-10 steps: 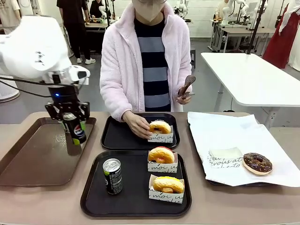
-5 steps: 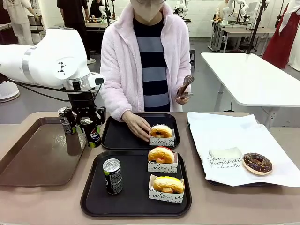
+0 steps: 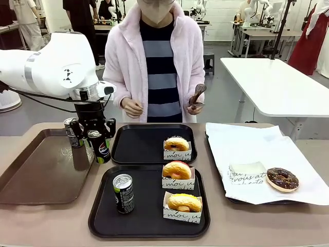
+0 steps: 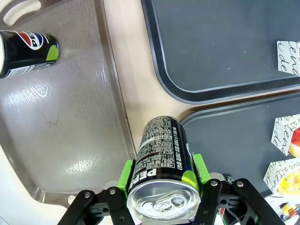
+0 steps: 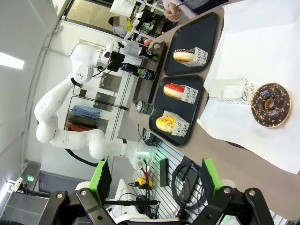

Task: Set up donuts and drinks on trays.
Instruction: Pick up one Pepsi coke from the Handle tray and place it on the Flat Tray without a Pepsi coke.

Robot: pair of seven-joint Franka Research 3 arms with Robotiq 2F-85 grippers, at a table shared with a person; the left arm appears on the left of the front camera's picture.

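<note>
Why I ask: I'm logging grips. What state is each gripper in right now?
Left gripper: closed on the Pepsi can.
Right gripper: open, holding nothing.

The far tray [image 3: 136, 148] is bare left and middle, a donut [image 3: 176, 142] at its right; the held Pepsi can [image 3: 102, 149] is just off its left rim. On the near tray [image 3: 149, 215], can [image 3: 123, 193] left, two donuts [image 3: 176, 169] right, free lane between
</note>
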